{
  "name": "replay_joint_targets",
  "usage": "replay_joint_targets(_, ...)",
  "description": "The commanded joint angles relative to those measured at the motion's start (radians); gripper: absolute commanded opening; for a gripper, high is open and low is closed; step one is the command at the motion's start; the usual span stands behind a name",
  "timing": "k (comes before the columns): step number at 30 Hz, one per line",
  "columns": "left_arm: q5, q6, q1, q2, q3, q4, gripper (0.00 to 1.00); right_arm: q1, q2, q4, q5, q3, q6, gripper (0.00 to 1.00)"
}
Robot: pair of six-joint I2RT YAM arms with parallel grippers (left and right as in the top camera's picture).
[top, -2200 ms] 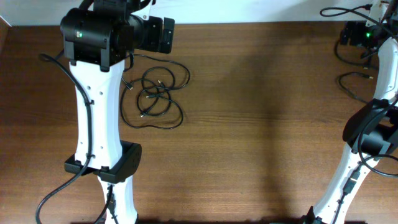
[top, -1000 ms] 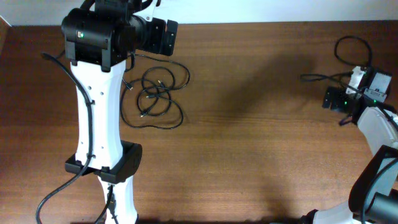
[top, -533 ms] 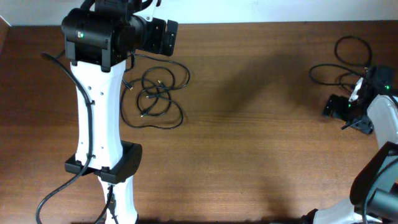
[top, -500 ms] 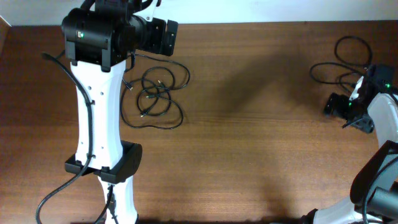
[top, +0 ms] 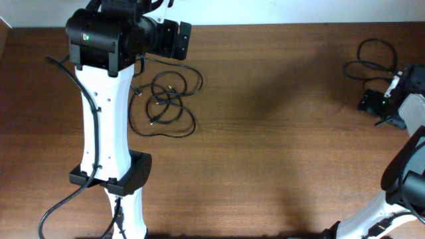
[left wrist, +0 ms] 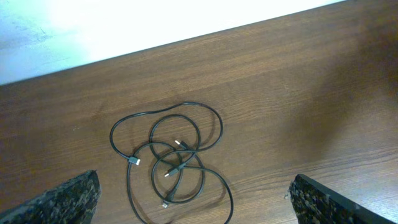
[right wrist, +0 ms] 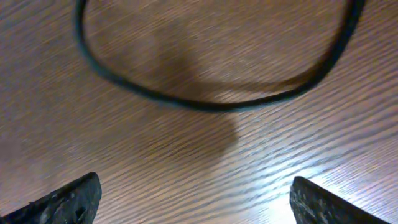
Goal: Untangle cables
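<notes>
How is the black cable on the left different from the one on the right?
The left cable is a messy pile of many crossing loops; the right cable makes about two loose loops. The left cable shows its plug ends; the right cable's are not visible. Both are thin, black, on the table.

Cable tangle (left wrist: 174, 158): thin black leads in several overlapping loops, flat on the wood.
Plug ends (left wrist: 134, 162): four, pale-tipped, inside the loops.
Table (left wrist: 298, 93): dark brown grain; white band (left wrist: 124, 25) along far edge.
Left gripper (left wrist: 198, 202): fingertips (left wrist: 68, 199) spread wide at the bottom corners, clear of the tangle.
</notes>
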Motion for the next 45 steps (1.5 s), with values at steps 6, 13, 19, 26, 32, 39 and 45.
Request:
replay_joint_targets(6, 0.014, 0.012, -0.002, -0.014, 0.008, 0.0, 0.99, -0.087, 0.086, 0.074, -0.066, 0.01, -0.04, 0.9)
replay_joint_targets(13, 0.015, 0.011, -0.002, -0.014, 0.008, 0.0, 0.99, -0.067, 0.145, 0.158, -0.076, 0.011, -0.04, 0.04)
replay_joint_targets(19, 0.014, 0.012, -0.002, -0.014, 0.008, -0.001, 0.99, 0.049, 0.181, 0.209, -0.055, 0.227, -0.068, 0.04)
replay_joint_targets(26, 0.014, 0.012, -0.002, -0.014, 0.008, 0.0, 0.99, 0.114, 0.183, 0.0, -0.031, 0.445, -0.122, 0.04)
replay_joint_targets(32, -0.035, 0.011, -0.001, -0.014, 0.008, 0.0, 0.99, 0.444, 0.18, -0.13, -0.111, 0.478, -0.168, 0.04)
replay_joint_targets(39, -0.019, -0.039, 0.152, -0.079, -0.195, 0.0, 0.95, 0.617, 0.174, -0.588, -0.059, 1.256, -0.164, 0.99)
replay_joint_targets(45, 0.266, 0.012, 0.15, -0.079, -0.799, 0.418, 0.99, 0.615, 0.149, -0.708, -0.059, 1.544, -0.164, 0.99)
